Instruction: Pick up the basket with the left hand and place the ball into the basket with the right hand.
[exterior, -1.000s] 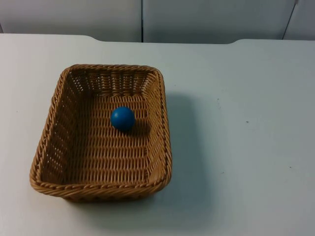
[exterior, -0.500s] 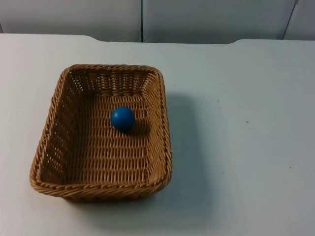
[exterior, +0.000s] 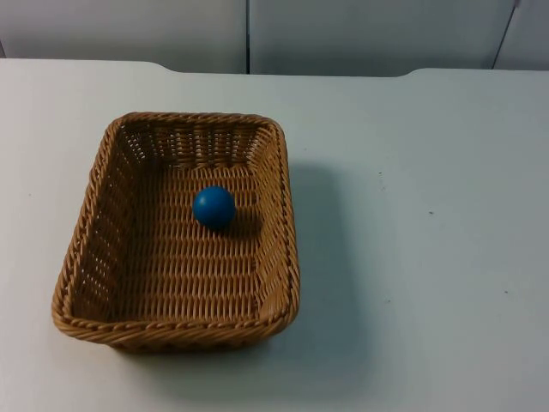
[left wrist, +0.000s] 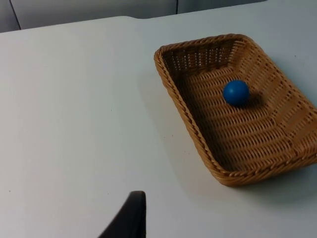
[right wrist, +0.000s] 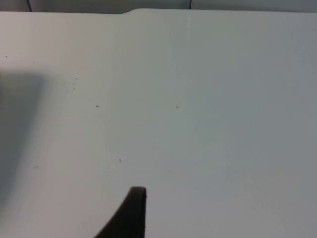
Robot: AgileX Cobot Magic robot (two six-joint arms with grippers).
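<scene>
**Nothing moved: ball sits in basket, both arms pulled back**

Nothing has shifted since the earlier frames. Wicker basket (exterior: 176,232) sits flat on the white desk (exterior: 429,240), left of centre in the top view. Blue ball (exterior: 214,207) rests on the basket floor, near its middle. Left gripper (left wrist: 130,218) hangs over bare desk, apart from the basket; right gripper (right wrist: 132,213) waits over bare desk too. Can't tell how wide either gripper stands.
</scene>
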